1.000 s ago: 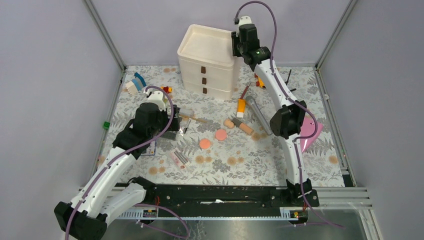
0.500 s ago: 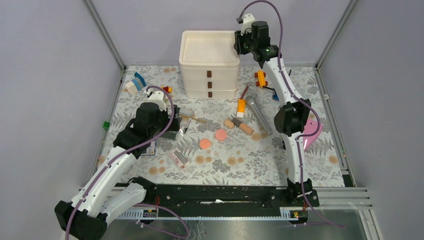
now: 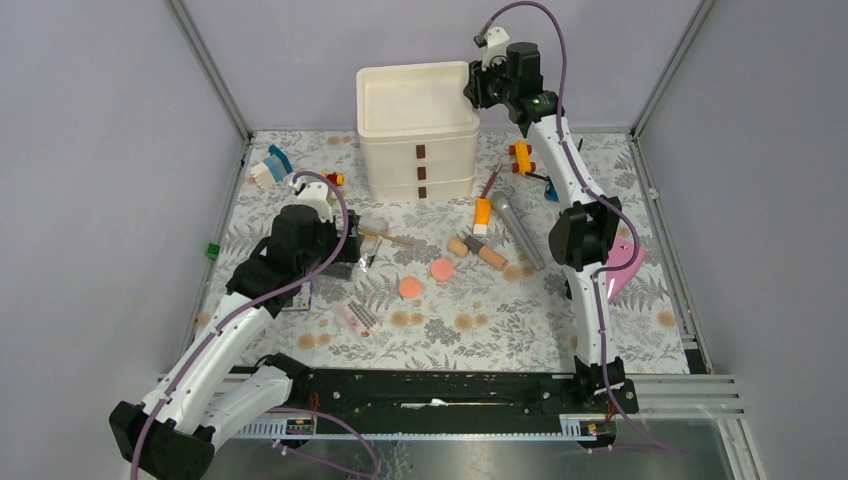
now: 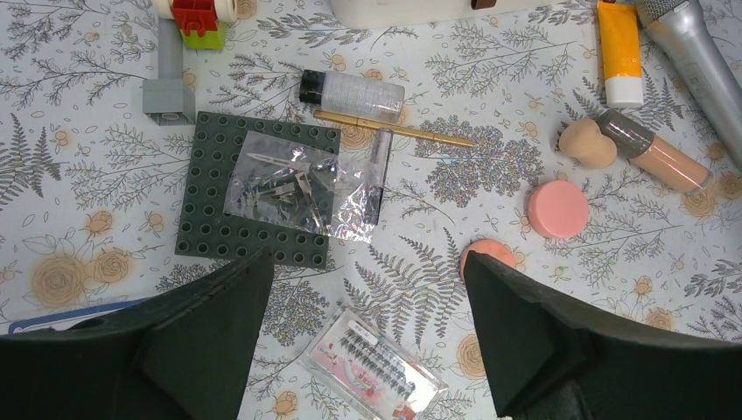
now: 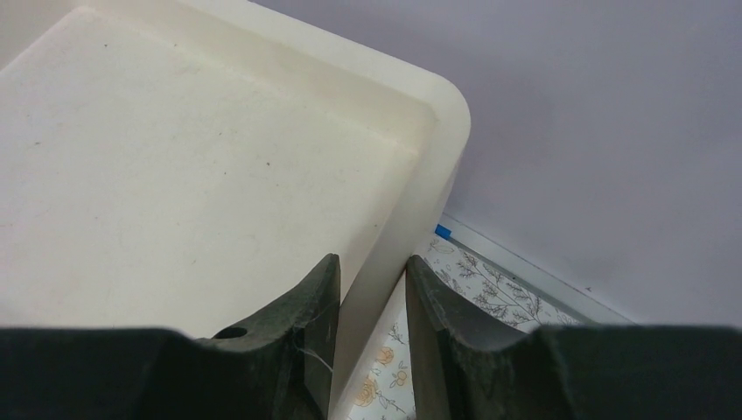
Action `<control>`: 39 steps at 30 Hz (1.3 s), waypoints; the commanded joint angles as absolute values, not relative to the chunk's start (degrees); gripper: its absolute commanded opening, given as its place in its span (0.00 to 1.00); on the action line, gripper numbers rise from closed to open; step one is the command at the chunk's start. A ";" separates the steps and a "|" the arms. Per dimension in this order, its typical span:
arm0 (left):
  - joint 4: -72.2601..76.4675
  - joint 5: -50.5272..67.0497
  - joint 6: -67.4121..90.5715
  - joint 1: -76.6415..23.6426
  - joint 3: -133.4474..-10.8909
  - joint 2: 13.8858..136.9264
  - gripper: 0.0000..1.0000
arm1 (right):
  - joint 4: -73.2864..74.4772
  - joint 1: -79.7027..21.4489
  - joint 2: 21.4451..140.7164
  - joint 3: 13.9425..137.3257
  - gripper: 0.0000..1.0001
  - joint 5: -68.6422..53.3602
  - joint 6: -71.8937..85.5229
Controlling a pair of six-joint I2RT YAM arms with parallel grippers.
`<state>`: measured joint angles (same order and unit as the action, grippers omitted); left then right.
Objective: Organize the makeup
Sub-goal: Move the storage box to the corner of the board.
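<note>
The makeup lies spread over the floral mat. It includes an orange tube (image 3: 482, 214) beside a silver-grey microphone (image 3: 516, 230), a dark-capped beige tube (image 3: 487, 254), two salmon-pink discs (image 3: 441, 269) and a black-capped clear bottle (image 4: 354, 92) beside a thin gold brush (image 4: 394, 129). My left gripper (image 4: 367, 289) hangs open above a clear lash case (image 4: 372, 366), and its right finger covers part of one disc (image 4: 488, 254). My right gripper (image 5: 372, 280) is shut on the right rim (image 5: 411, 201) of the white drawer unit (image 3: 418, 135) at the back, one finger inside the top tray and one outside.
A grey baseplate (image 4: 210, 201) with a foil bag (image 4: 306, 184) on it lies under my left wrist. Toy bricks (image 3: 270, 165) sit at the back left and an orange toy car (image 3: 520, 157) beside the drawers. A pink object (image 3: 622, 265) lies at the right edge.
My right gripper has swung right with the rim in its grip, turning the drawer unit so that its front faces me more squarely. The left arm has not moved.
</note>
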<state>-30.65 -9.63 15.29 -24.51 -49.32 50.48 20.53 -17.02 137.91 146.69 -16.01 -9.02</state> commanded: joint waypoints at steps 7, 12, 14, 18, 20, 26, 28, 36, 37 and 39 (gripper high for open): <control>-27.60 -9.22 15.38 -24.52 -49.22 50.01 0.88 | 14.19 -18.10 139.52 150.32 0.00 -19.25 -8.27; -27.60 -9.54 15.29 -24.45 -49.16 49.94 0.88 | 12.51 -18.19 139.53 150.75 0.09 -17.69 -6.33; -27.60 -9.58 15.29 -24.44 -49.13 49.94 0.87 | 11.74 -18.19 138.31 149.95 0.37 -15.45 -5.37; -27.60 -9.54 15.29 -24.35 -49.13 50.00 0.88 | 10.69 -18.19 135.22 146.92 0.67 -9.57 -4.04; -27.60 -9.45 15.21 -24.27 -49.13 50.00 0.87 | 11.05 -18.32 133.89 145.35 0.70 -7.67 -3.06; -27.55 -9.27 15.21 -23.91 -49.13 50.16 0.87 | 12.52 -19.51 133.03 142.52 0.74 2.50 3.66; -27.60 -9.23 15.21 -23.91 -49.15 50.22 0.87 | 12.48 -20.40 133.73 142.60 0.73 6.25 5.16; -27.60 -9.07 15.21 -23.82 -49.09 50.51 0.87 | 11.36 -23.00 136.72 142.96 0.68 13.71 8.36; -27.60 -8.93 15.21 -23.82 -49.13 50.58 0.87 | 10.65 -23.11 136.94 142.87 0.63 13.51 8.50; -27.60 -8.72 15.14 -23.82 -49.15 50.75 0.87 | 9.45 -23.30 137.46 142.58 0.60 12.27 8.12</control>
